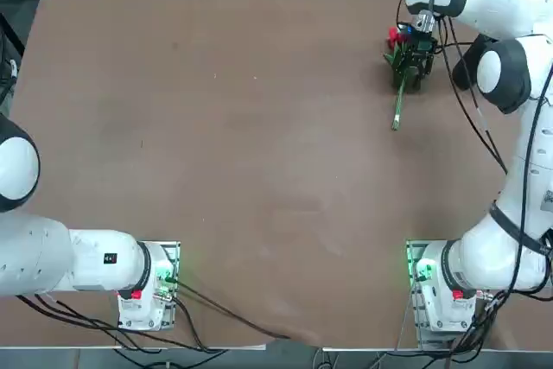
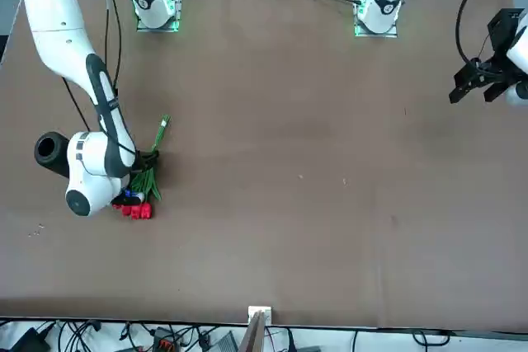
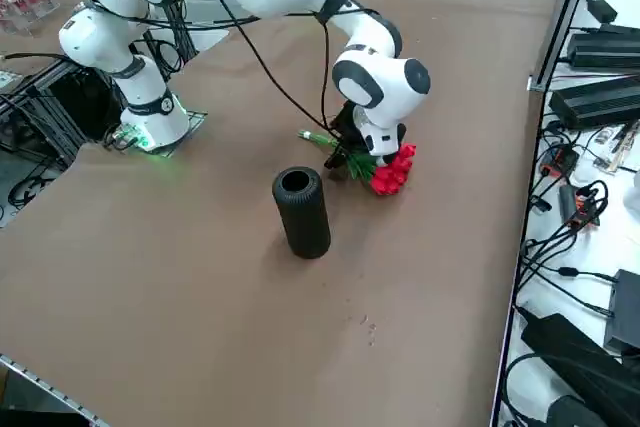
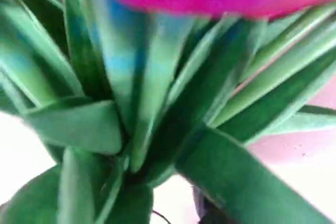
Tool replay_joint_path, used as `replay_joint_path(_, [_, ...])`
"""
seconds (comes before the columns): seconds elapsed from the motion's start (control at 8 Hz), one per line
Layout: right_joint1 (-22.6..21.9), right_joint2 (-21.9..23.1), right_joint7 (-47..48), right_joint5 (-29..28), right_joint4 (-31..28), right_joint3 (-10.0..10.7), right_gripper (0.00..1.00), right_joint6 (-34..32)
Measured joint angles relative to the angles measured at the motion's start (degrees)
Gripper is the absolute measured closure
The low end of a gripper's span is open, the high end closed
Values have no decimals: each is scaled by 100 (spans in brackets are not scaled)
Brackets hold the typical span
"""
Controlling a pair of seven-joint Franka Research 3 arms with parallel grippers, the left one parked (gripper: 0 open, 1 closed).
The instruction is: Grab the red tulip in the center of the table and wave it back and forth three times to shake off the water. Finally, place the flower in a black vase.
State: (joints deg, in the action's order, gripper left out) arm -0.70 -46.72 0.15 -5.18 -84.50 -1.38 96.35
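Just one bunch of red tulips [image 3: 392,169], one black vase [image 3: 302,212].

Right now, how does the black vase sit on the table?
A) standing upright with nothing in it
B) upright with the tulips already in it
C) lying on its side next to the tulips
A: the black vase stands upright with an empty mouth, while the red tulips lie on the table under the right gripper.
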Motion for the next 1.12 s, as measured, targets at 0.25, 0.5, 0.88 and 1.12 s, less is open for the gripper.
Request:
replay_joint_path(0.25, [0, 0, 1, -1, 2, 0, 58, 0])
replay_joint_path(0.5, [-3, 0, 2, -1, 11, -3, 81, -1])
replay_joint_path(0.88, [-4, 0, 6, 0, 54, -3, 87, -4])
replay_joint_path(1.12, [-4, 1, 6, 0, 119, -2, 87, -4])
